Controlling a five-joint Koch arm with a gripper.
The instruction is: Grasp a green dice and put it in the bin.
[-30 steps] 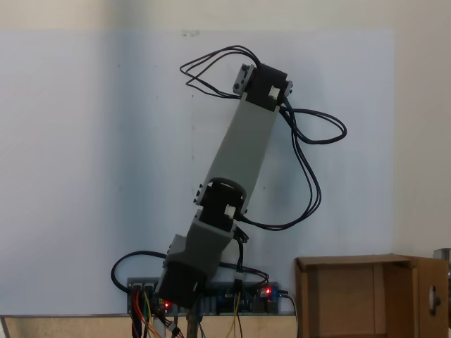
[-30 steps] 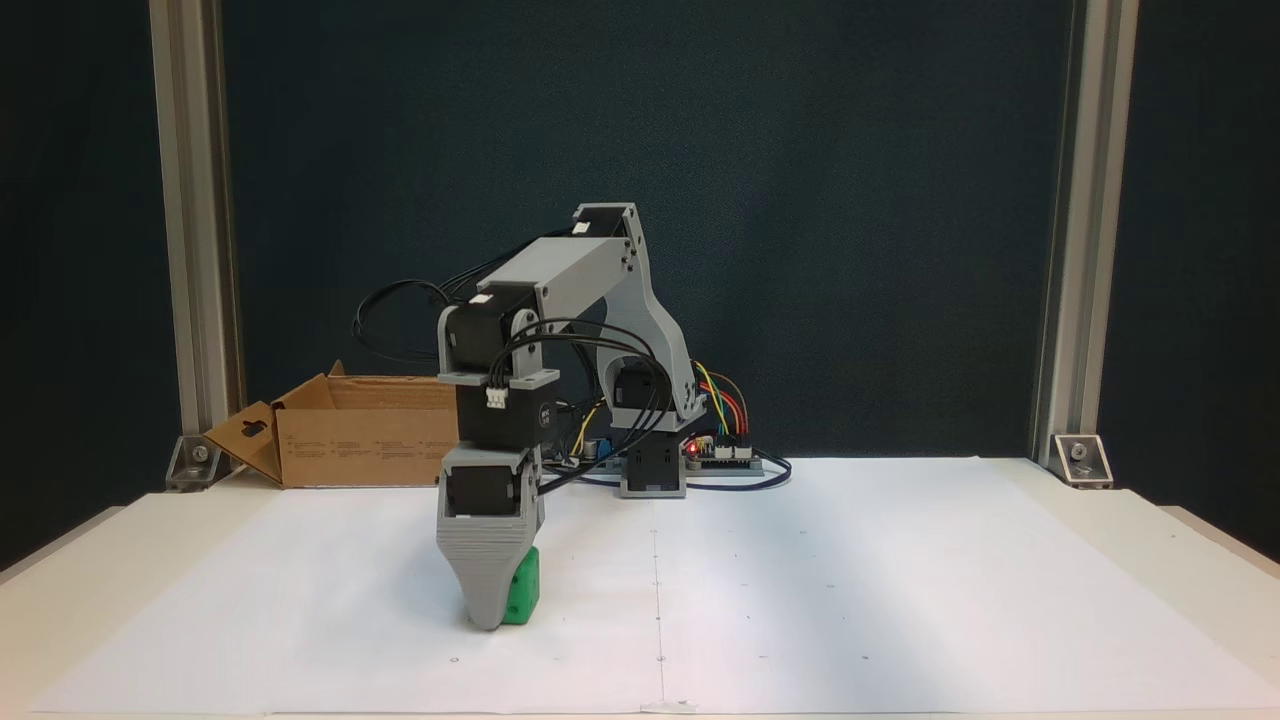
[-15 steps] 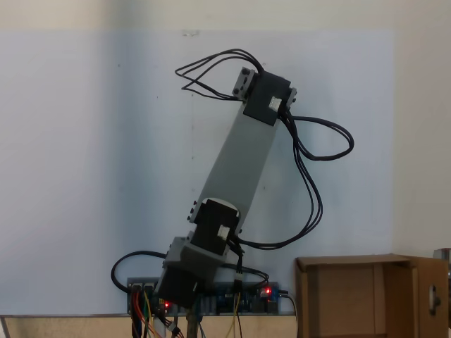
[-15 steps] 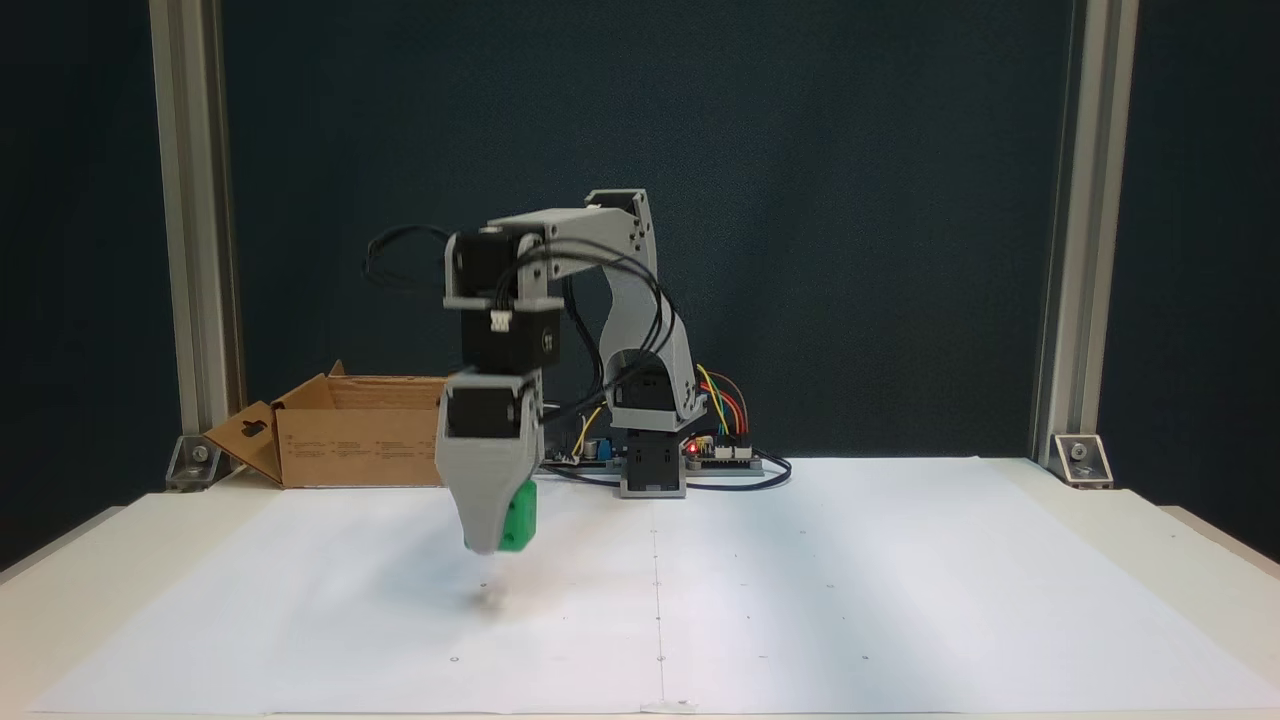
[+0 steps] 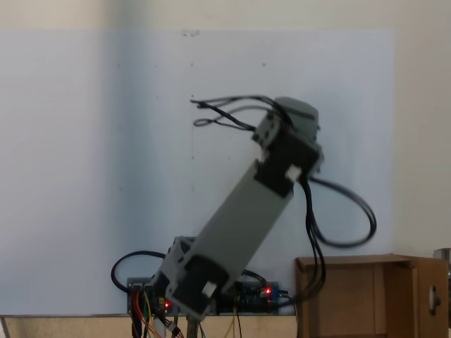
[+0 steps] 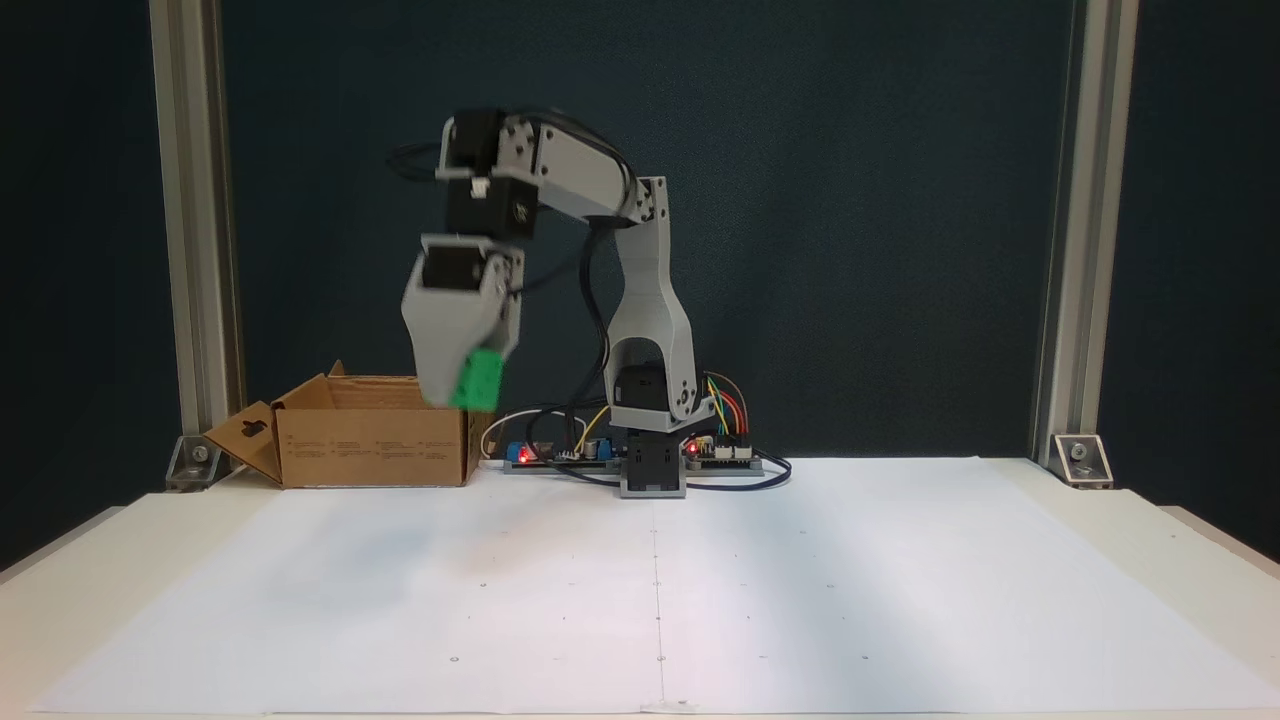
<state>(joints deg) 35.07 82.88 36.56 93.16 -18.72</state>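
Aloft, green dice [image 6: 478, 381] tilted (gripper-held [image 6: 455, 392]).

In a fixed view, the claw [image 6: 452, 385] hangs well above the bench [image 6: 900, 600], with the green dice [image 6: 478, 381] clamped at its tip, on the claw's right side. The bin [image 6: 370, 440] stands on the bench below the claw and mostly to its left, its near right corner roughly under the dice, though depth is hard to judge from this side. The arm's base [image 6: 652, 470] sits on the bench to the right of the claw and lower, at the back edge. The circuit boards [image 6: 560, 455] lie on both sides of the base, below the claw. In a fixed view from above, the bin [image 5: 366, 296] lies at the lower right, beside the arm [image 5: 246, 211].
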